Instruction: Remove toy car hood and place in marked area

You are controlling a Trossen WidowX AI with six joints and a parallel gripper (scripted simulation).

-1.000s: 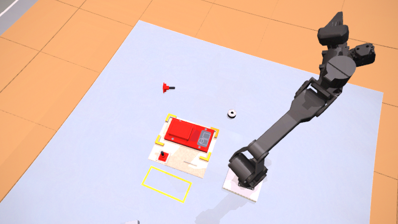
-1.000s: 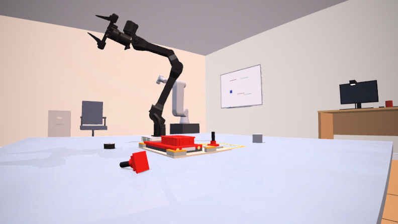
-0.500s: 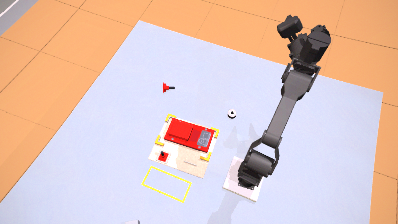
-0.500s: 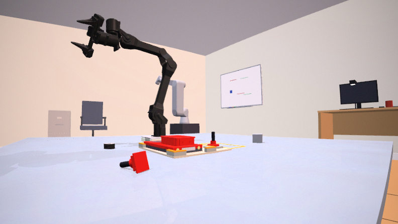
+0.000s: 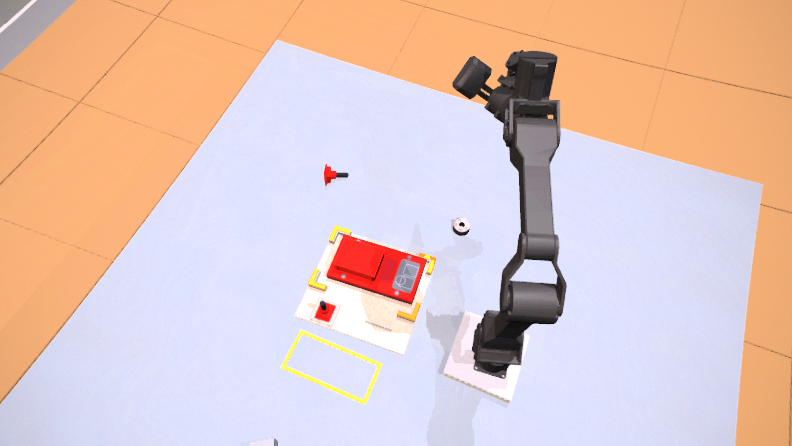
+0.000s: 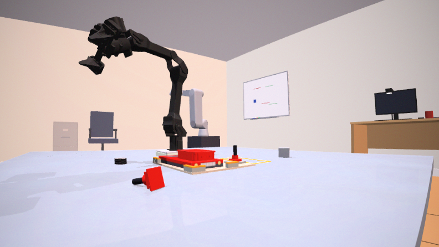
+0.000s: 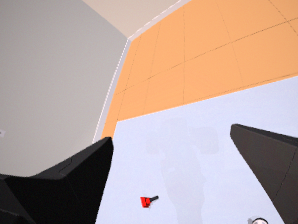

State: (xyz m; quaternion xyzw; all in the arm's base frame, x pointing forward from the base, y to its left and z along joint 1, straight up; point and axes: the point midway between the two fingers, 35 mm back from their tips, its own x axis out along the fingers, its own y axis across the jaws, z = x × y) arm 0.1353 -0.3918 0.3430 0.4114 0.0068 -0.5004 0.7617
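The toy car (image 5: 382,287) (image 6: 172,160) is red and sits between yellow corner brackets on a pale board. A raised red box (image 5: 359,261) (image 6: 195,155), apparently the hood, is on the car near its headlight end. The marked area, a yellow outline (image 5: 340,348) (image 6: 261,160), lies on the table beside the board, and nothing shows inside it. My gripper (image 6: 83,50) (image 7: 173,136) is open and empty, high above the table and well away from the car. The car is out of the wrist view.
A red piece with a black peg (image 5: 329,175) (image 6: 156,179) (image 7: 146,201) lies on its side beyond the board (image 5: 387,340). A similar upright piece (image 5: 325,311) (image 6: 235,158) stands on the board. A round piece (image 5: 461,226) (image 6: 120,160) and a grey cube (image 6: 284,152) are on the table.
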